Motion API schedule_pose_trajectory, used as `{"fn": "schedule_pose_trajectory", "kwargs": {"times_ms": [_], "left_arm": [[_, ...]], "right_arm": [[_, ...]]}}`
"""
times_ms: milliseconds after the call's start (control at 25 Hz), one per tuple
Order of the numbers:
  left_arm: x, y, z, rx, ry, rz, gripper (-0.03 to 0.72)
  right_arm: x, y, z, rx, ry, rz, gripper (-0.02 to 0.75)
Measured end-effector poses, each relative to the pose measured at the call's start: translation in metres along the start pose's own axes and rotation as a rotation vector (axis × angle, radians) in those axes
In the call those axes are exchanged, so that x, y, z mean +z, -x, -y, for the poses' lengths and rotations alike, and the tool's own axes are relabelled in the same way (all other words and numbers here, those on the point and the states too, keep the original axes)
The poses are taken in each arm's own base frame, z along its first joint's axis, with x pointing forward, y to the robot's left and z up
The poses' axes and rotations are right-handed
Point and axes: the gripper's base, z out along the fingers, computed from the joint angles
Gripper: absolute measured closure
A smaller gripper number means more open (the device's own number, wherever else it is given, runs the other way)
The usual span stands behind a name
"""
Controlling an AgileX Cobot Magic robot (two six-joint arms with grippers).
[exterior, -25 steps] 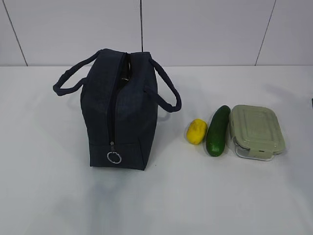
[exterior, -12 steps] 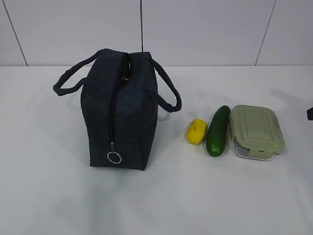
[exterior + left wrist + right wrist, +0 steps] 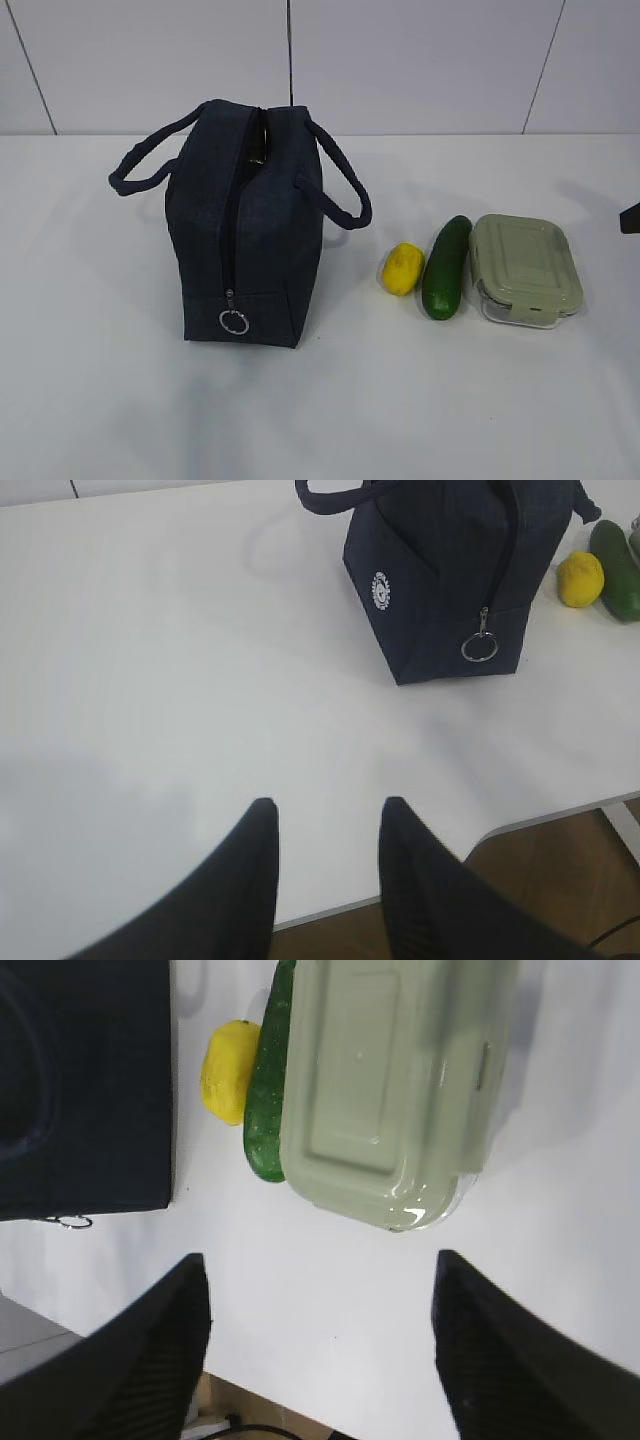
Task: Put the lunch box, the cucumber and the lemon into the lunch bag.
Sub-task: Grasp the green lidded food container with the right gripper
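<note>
The clear glass lunch box (image 3: 385, 1090) with its sage-green lid lay ahead of the right gripper (image 3: 320, 1335), its long axis running away from the fingers, touching the dark green cucumber (image 3: 268, 1090). The right gripper's 2 fingers stood wide apart, empty. The left gripper (image 3: 325, 850), partly open and empty, hung well away, nearer the navy fabric lunch bag (image 3: 440, 570).

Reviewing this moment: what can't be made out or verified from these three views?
- Lunch bag interior: hidden in every view by its own fabric walls; how far the zipper is open can't be told.
- Lunch box contents: the pale green lid covers them in the right wrist and exterior views.
- Right gripper: the exterior view shows only a dark sliver at the right edge.
- Left gripper: outside the exterior view.
- Bag's round white logo: too small to read.
</note>
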Motion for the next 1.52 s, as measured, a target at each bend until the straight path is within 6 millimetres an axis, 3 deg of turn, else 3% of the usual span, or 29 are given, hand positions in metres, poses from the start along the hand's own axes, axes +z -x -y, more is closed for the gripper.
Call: {"fn": "schedule_pose_trajectory", "kwargs": {"times_ms": [160,400,720,1080,1280,1520], "left_arm": [[0.0,0.0,0.0,0.0,0.0,0.0,0.445],[0.0,0.0,0.0,0.0,0.0,0.0,0.445],[0.0,0.0,0.0,0.0,0.0,0.0,0.445],[0.0,0.0,0.0,0.0,0.0,0.0,0.445],[0.0,0.0,0.0,0.0,0.0,0.0,0.445],[0.0,0.0,0.0,0.0,0.0,0.0,0.445]], "right_arm": [[0.0,0.003,0.003,-0.027,-0.032,0.031,0.148],[0.004,0.01,0.011,-0.075,-0.033,0.024,0.139],[0.014,0.036,0.029,-0.082,0.0,-0.003,0.139],[0.046,0.036,0.063,0.124,0.04,-0.07,0.141],[0.052,0.041,0.06,0.161,0.104,-0.019,0.141],[0.059,0.046,0.05,0.055,0.143,0.005,0.141]]}}
